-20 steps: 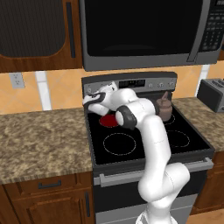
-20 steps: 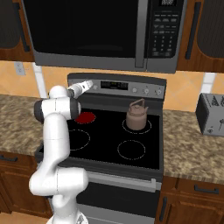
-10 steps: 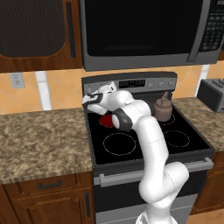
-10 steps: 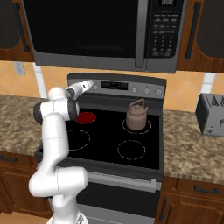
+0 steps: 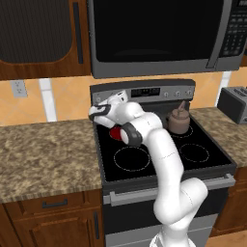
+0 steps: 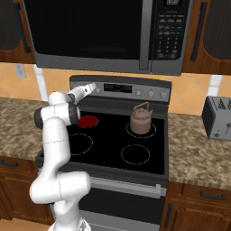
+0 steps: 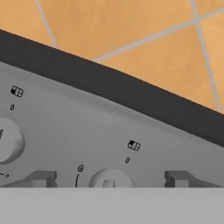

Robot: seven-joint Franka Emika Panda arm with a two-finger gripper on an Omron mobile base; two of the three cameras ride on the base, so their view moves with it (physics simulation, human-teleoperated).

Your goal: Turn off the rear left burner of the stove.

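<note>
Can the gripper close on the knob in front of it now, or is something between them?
Probably yes. In the hand view the gripper is open, a finger on each side of the round knob on the stove back panel, and nothing lies between them.

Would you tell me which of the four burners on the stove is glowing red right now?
The rear left burner: its disc glows red, while the two front circles are plain black and the rear right one holds the kettle.
</note>
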